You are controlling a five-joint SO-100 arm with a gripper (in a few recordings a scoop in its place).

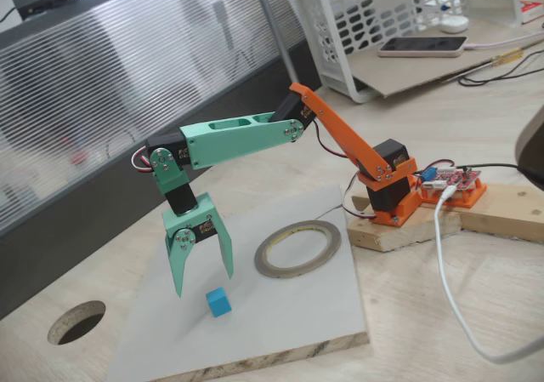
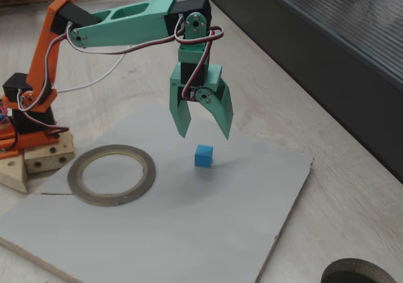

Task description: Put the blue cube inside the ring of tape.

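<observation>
**Pincer poised over cube, grasp not yet made**

The pincer (image 2: 203, 130) is held spread wide and empty, tips pointed down, above the blue cube (image 2: 203, 155), which is set on the grey board (image 2: 189, 232) on the tabletop (image 2: 352, 188). The cube is seen at 6 o'clock of the tips, apart from them. The ring of tape (image 2: 112, 174) is laid flat at the cube's 9 o'clock, its centre bare. The wide spread is judged to allow a straddling descent.
</observation>
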